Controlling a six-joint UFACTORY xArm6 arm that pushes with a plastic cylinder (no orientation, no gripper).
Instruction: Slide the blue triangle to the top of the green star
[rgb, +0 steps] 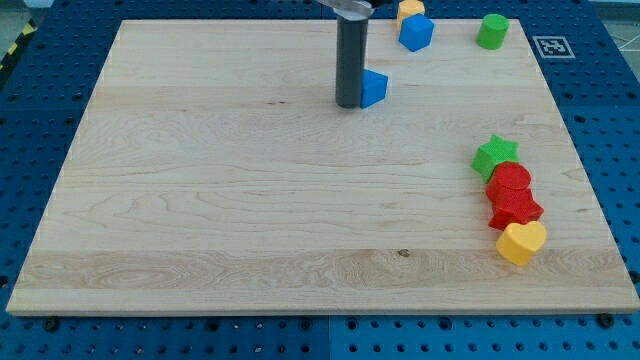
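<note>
Now my tip (349, 104) touches the blue triangle (374, 88) just on its left. It has no hand. I should push steadily right, stopping above the green star (495, 155).

No readable words, numbers or brand names appear; the only sign is a black-and-white square marker (553, 46) beside the bench's (200, 200) top right corner.

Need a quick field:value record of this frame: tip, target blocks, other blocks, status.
tip: my tip touches the view's left side of the blue triangle
target: green star, view's right, top of a column
column below star: red circle, red star, yellow heart
view's top edge: blue cube, orange block, green cylinder
status: triangle far up-left of the star, not yet placed
</note>
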